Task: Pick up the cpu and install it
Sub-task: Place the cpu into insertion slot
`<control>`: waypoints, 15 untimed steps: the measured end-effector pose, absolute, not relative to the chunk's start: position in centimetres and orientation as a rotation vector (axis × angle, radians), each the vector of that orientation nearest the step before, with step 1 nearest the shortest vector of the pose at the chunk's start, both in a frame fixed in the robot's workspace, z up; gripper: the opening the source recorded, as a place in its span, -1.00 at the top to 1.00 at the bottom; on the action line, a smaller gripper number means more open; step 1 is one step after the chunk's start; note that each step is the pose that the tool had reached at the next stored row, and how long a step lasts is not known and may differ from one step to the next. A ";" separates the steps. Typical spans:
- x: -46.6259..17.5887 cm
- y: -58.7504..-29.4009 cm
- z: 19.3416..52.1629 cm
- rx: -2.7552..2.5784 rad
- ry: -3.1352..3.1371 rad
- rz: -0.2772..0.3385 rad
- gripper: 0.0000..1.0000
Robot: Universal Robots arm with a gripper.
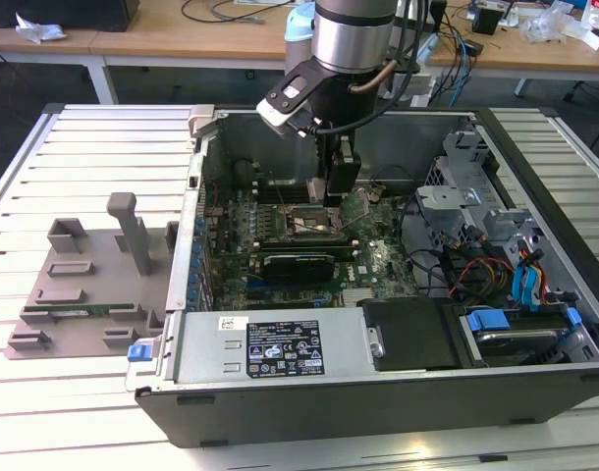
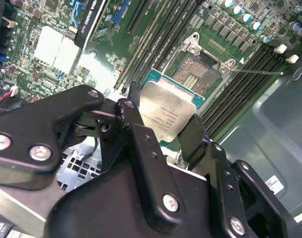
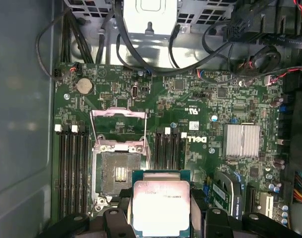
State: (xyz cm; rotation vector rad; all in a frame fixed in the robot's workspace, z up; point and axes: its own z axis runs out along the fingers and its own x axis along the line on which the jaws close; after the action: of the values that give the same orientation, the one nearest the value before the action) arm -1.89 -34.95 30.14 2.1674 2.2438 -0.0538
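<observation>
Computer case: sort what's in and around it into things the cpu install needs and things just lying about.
For the job:
the cpu, held between the fingers of the gripper; the open socket.

Just lying about:
silver heatsink; coin battery; long black card; grey tray.
</observation>
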 end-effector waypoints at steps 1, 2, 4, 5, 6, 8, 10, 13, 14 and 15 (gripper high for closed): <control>-1.9 -35.0 30.1 2.168 2.244 -0.054 -0.09; -1.9 -34.9 30.1 2.169 2.242 -0.054 -0.09; -1.8 -34.9 29.9 2.171 2.240 -0.054 -0.09; -1.8 -34.9 29.9 2.172 2.240 -0.054 -0.09; -1.8 -34.9 29.8 2.172 2.239 -0.054 -0.09; -1.8 -34.9 29.7 2.172 2.239 -0.054 -0.09; -1.8 -34.9 29.6 2.172 2.239 -0.054 -0.09; -1.8 -34.4 29.4 2.172 2.239 -0.055 -0.09; -1.8 -34.0 29.3 2.172 2.239 -0.054 -0.09; -1.8 -33.9 29.3 2.172 2.239 -0.054 -0.09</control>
State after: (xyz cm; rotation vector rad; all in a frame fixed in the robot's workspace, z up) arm -1.76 -33.87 29.29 2.1721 2.2389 -0.0545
